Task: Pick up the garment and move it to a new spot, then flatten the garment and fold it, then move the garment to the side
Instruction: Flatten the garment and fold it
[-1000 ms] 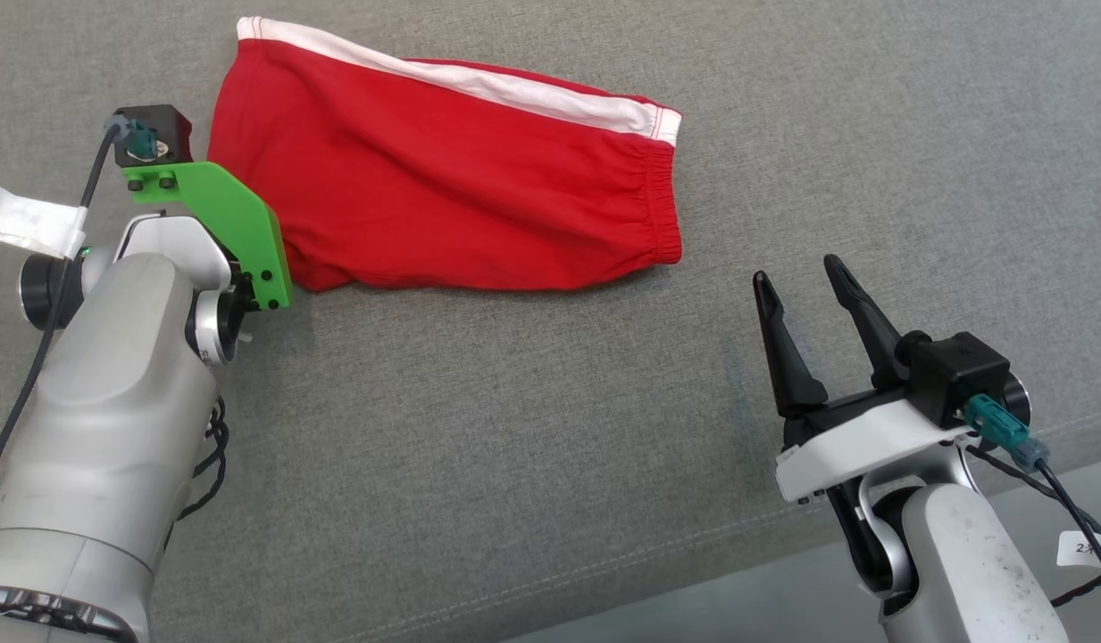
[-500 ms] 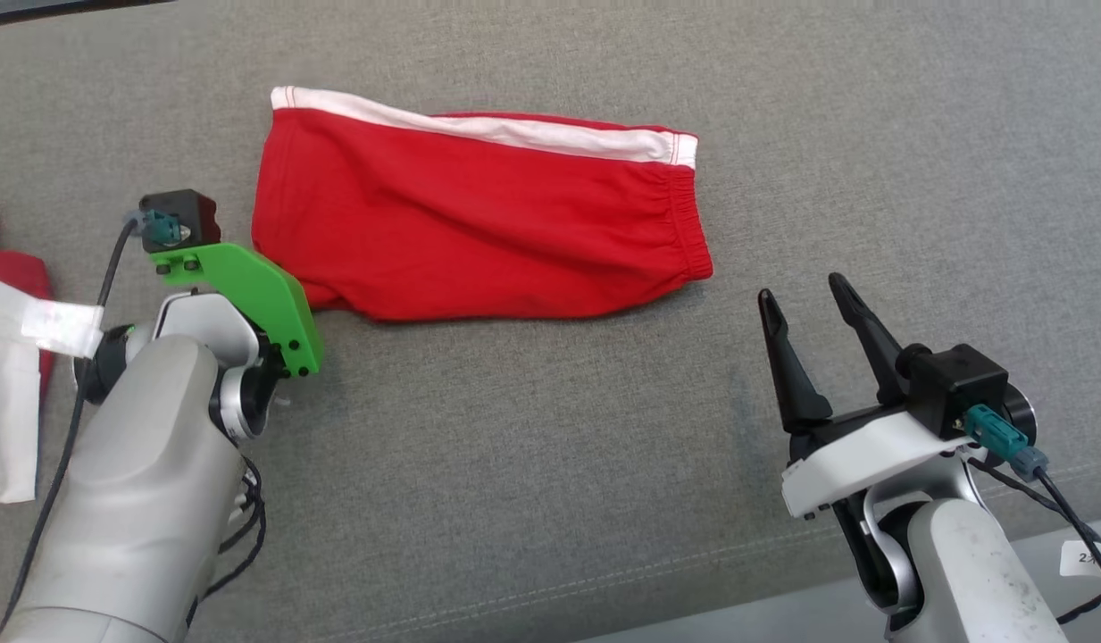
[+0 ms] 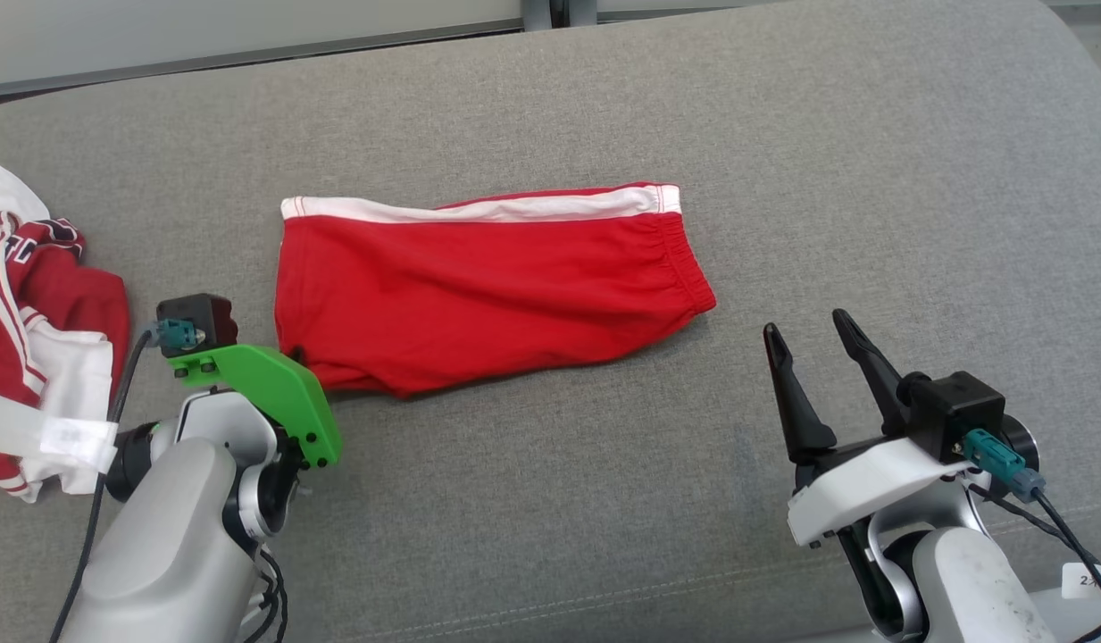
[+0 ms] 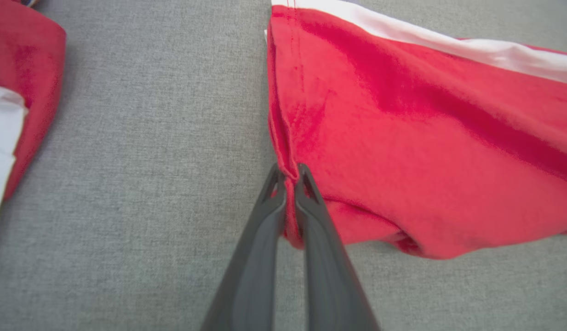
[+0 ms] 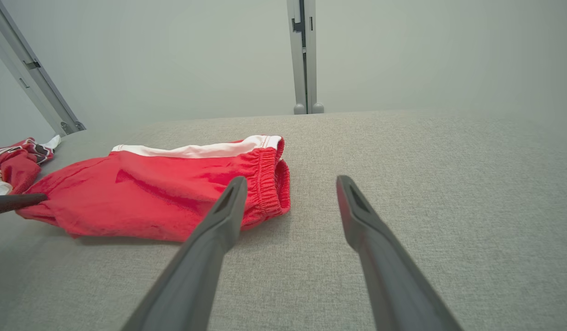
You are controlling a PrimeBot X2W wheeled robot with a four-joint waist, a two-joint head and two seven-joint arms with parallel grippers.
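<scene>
The garment is a pair of red shorts point(image 3: 487, 286) with a white side stripe and an elastic waistband, lying flat and folded on a grey fabric surface point(image 3: 550, 500). My left gripper point(image 4: 289, 171) is shut on the shorts' point(image 4: 426, 151) near left corner, a fold of red cloth pinched between its fingertips. In the head view its green mount point(image 3: 264, 393) covers the fingers. To the right of the waistband my right gripper point(image 3: 804, 323) hangs open and apart from the cloth. The right wrist view has that gripper point(image 5: 291, 180) empty, the shorts point(image 5: 163, 193) ahead on its left.
A pile of other red and white clothes point(image 3: 41, 321) lies at the left edge of the surface. Beyond the surface's far edge point(image 3: 246, 58) are a pale wall and a metal post point(image 5: 304, 55). Bare grey fabric stretches to the right and in front.
The head view has shifted, bringing the far edge and the clothes pile into sight. My left gripper stays shut on the shorts' corner and has drawn back toward me. The right gripper stays open.
</scene>
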